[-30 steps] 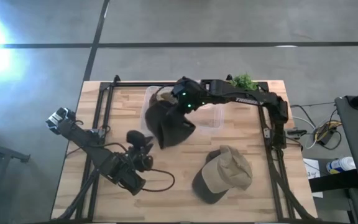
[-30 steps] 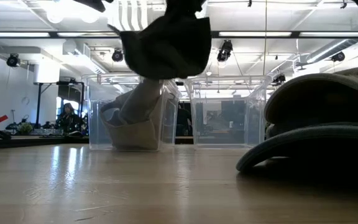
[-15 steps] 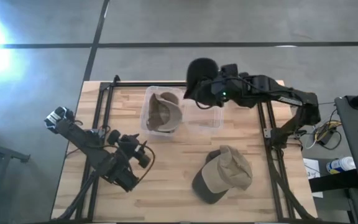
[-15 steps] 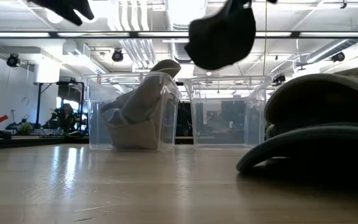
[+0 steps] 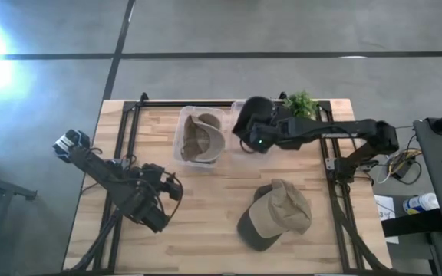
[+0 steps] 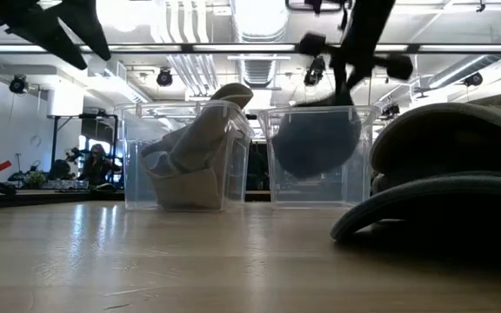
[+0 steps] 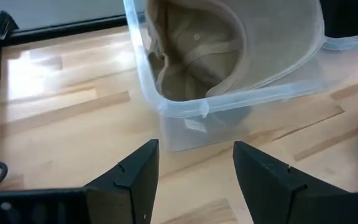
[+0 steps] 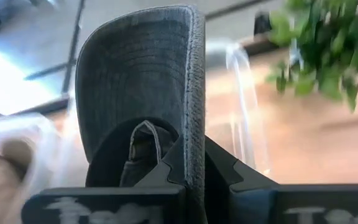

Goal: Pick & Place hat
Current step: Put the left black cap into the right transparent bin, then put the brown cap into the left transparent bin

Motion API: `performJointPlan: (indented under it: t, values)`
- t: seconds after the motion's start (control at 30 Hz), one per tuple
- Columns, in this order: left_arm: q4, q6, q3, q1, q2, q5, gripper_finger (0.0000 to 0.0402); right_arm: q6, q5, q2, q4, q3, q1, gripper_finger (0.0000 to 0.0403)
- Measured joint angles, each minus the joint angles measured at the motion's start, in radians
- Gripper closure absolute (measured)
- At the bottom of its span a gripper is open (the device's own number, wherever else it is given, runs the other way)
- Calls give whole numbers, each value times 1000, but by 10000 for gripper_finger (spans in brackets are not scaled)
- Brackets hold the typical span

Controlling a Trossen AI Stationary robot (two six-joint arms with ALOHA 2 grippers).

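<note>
A dark grey cap (image 5: 250,115) hangs inside the right clear bin (image 5: 240,149), and the low view shows the dark cap (image 6: 316,143) behind the bin's wall. My right gripper (image 5: 258,138) is shut on it from above. A tan cap (image 5: 202,136) lies in the left clear bin (image 5: 181,153), its brim leaning over the rim (image 6: 233,91). An olive-and-tan cap (image 5: 276,215) rests on the table near the near edge. My left gripper (image 7: 194,180) hovers open at the table's near left, facing the left bin. My right gripper pinches the dark cap's brim (image 8: 194,112) between its two fingers (image 8: 166,165), one on each face, with the brim seen edge-on. The fingers come from above, pointing down (image 6: 355,61). The cap hangs below them inside the right bin, clear of its floor.
The two clear bins stand side by side at the table's far middle. A green plant (image 5: 301,100) sits at the far right corner. Black frame rails (image 5: 129,138) run along both table sides. Bare wood lies between the bins and the olive cap.
My right gripper carried the dark cap from over the table's middle, beside the left bin, toward the far right, then lowered it into the right bin. The cap went from hanging high above the bins to sitting within the bin walls. My left gripper drew back slightly toward the near-left.
</note>
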Motion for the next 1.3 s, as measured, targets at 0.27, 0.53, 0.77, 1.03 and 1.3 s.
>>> performJointPlan:
  t: [0.27, 0.53, 0.77, 1.03, 1.3]
  values:
    - [1, 2, 0, -5, -14, -4, 203, 8, -57, 59, 58, -102, -2, 368]
    - [4, 33, 0, -5, -21, -6, 203, -34, -129, 63, 59, -87, -10, 307]
    - [14, 36, 0, -6, -41, -7, 203, -405, -78, -4, 53, 24, -10, 277]
    - [209, 411, 0, -7, -59, -8, 203, -855, -553, -107, -38, 139, 70, 266]
    - [477, 1150, -83, -1, -64, -26, 203, -557, -665, -164, -281, 32, 301, 266]
